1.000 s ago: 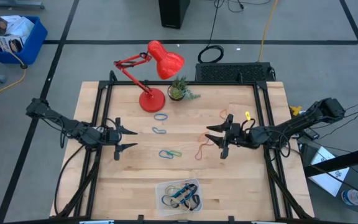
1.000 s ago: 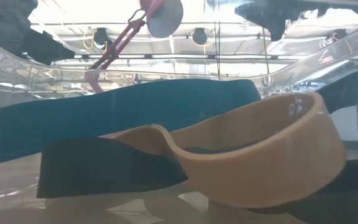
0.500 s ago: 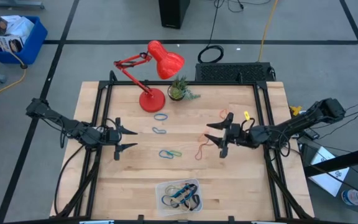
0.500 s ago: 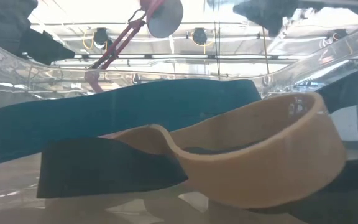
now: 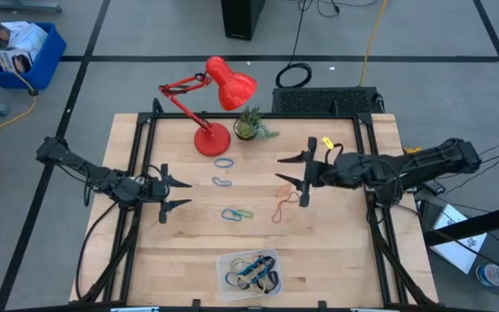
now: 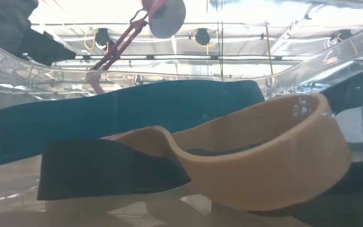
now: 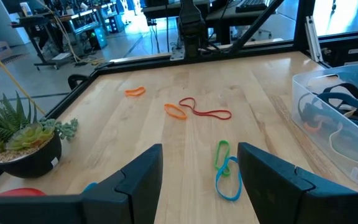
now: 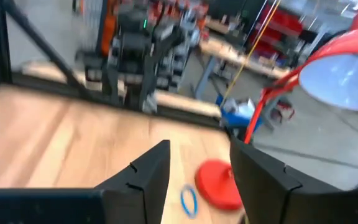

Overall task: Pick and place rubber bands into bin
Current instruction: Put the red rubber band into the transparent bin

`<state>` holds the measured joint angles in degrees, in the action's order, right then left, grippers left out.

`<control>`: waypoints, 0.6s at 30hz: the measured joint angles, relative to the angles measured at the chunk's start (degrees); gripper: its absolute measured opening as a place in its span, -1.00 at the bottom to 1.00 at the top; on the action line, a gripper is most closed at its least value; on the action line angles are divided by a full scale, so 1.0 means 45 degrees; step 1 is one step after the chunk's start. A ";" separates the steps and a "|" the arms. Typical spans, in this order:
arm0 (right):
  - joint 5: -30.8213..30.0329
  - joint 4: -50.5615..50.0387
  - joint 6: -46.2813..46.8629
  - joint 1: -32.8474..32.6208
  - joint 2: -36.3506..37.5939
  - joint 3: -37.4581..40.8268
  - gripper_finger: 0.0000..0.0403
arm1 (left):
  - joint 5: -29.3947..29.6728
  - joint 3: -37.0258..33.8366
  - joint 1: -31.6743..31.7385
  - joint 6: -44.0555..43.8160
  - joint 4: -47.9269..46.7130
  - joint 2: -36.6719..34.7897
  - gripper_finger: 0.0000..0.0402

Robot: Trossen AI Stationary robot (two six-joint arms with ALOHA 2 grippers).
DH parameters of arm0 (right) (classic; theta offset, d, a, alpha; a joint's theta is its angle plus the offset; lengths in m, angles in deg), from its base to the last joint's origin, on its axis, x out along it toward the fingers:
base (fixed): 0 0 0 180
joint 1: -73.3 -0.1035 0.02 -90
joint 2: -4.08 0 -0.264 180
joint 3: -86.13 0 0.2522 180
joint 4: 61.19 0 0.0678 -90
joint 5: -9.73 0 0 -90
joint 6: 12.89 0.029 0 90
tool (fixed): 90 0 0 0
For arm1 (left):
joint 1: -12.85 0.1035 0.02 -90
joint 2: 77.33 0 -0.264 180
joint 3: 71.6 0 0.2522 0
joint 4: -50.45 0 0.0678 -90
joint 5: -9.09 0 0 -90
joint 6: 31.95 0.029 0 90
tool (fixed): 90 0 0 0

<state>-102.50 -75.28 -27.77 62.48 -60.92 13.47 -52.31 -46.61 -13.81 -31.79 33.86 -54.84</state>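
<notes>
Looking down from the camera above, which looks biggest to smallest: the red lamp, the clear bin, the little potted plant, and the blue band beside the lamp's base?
1. red lamp
2. bin
3. potted plant
4. blue rubber band

All stand on the same table, so nearness hardly skews this.

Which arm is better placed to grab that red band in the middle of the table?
Probably the right. The right gripper hangs open beside the red rubber band; the left gripper waits open across the table, nearer the blue-green bands.
</notes>
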 joint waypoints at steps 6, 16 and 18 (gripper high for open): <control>0.0566 -0.3597 -0.0093 0.0118 -0.1092 -0.0852 -0.21 | 0.0000 0.0000 0.0002 0.0002 0.0005 0.0002 0.07; 0.2092 -0.7537 -0.1047 0.0350 -0.3870 -0.0852 -0.21 | 0.0000 0.0000 0.0002 -0.0065 0.0005 -0.0002 0.07; 0.3130 -0.7484 -0.0985 0.0564 -0.4454 -0.0857 -0.21 | 0.0000 0.0000 0.0000 -0.0069 0.0005 0.0002 0.07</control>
<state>-88.42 -108.96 -32.21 65.02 -80.97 9.61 -52.31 -46.61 -13.81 -32.10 33.88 -54.83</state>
